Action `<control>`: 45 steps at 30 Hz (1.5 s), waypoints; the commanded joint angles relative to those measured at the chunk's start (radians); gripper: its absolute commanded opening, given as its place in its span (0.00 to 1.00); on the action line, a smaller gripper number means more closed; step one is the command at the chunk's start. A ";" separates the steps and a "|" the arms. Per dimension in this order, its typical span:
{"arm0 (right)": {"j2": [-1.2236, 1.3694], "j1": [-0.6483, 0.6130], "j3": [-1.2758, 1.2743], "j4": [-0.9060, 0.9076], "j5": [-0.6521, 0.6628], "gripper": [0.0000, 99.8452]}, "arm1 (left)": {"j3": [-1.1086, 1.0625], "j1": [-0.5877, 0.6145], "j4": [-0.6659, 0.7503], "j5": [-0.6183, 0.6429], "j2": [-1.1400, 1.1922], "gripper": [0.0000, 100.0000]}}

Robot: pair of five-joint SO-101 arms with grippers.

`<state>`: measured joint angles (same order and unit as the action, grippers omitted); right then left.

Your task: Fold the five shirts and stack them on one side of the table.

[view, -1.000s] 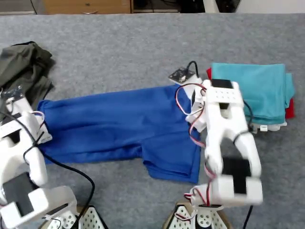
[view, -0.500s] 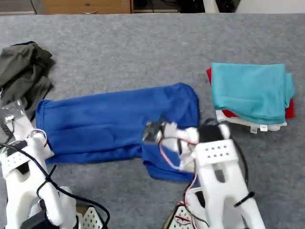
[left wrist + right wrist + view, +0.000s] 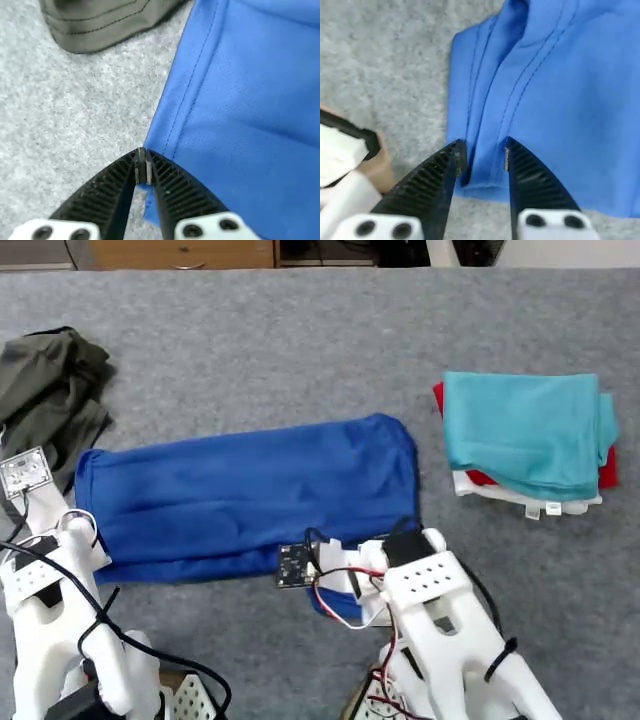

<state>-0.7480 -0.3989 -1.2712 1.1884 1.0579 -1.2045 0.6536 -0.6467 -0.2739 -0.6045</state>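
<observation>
1. the blue shirt [image 3: 250, 490] lies flat on the grey surface [image 3: 300, 330], folded into a long band. a sleeve part sticks out from its near long edge.
2. its cloth is thin, soft knit with double-stitched hems. i judge it light and limp, so it will sag and slip out of shape if it is lifted at one point only.
3. the best places to hold it, i think, are the hems and corners, where the cloth is doubled and thicker.
4. the left jaws are closed and only rest at the hem corner at the end of the blue shirt that is beside the crumpled olive shirt [image 3: 50, 380].
5. the right jaws stand a little apart over the sleeve hem of the blue shirt and hold nothing.
6. a stack of folded shirts [image 3: 525, 435], turquoise on top of red and white, lies apart from the blue shirt's other end.
7. the surface looks felt-like and rough, so the blue shirt may drag on it.
</observation>
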 commanded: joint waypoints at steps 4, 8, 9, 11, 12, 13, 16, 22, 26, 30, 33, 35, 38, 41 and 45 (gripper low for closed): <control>-0.013 -0.005 -0.033 -0.084 0.008 0.15 | 0.002 0.012 0.011 -0.005 -0.022 0.02; -0.013 0.042 -0.054 -0.126 0.008 0.14 | 0.002 0.012 0.011 -0.005 -0.022 0.02; -0.013 0.070 -0.053 -0.132 0.008 0.12 | 0.002 0.012 0.011 -0.005 -0.022 0.02; -0.018 0.116 -0.050 -0.132 0.011 0.06 | 0.002 0.012 0.011 -0.005 -0.022 0.02; -0.019 0.133 -0.048 -0.130 0.012 0.04 | 0.002 0.012 0.012 -0.005 -0.022 0.02; -0.019 0.145 -0.048 -0.129 0.012 0.01 | 0.002 0.012 0.014 -0.005 -0.022 0.02; -0.019 0.157 -0.048 -0.123 0.012 0.01 | 0.002 0.012 0.014 -0.005 -0.022 0.02; -0.021 0.153 -0.008 -0.066 0.012 0.02 | 0.002 0.012 0.017 -0.005 -0.022 0.02; -0.022 0.157 0.077 0.026 0.012 0.02 | 0.002 0.012 0.017 -0.005 -0.022 0.02; -0.022 0.157 0.128 0.064 0.012 0.02 | 0.002 0.012 0.017 -0.005 -0.022 0.02; -0.022 0.153 0.150 0.110 0.012 0.02 | 0.002 0.012 0.017 -0.005 -0.022 0.02; -0.022 0.153 0.153 0.130 0.023 0.02 | 0.002 0.012 0.017 -0.005 -0.022 0.02; -0.022 0.159 0.150 0.153 0.051 0.02 | 0.002 0.012 0.017 -0.005 -0.022 0.02; -0.022 0.160 0.143 0.153 0.054 0.02 | 0.002 0.012 0.017 -0.005 -0.022 0.02; -0.022 0.171 0.119 0.152 0.066 0.02 | 0.002 0.012 0.017 -0.005 -0.022 0.02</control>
<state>-0.7480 -0.2516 -1.1638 1.3280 1.1009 -1.2045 0.6536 -0.6467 -0.2739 -0.6045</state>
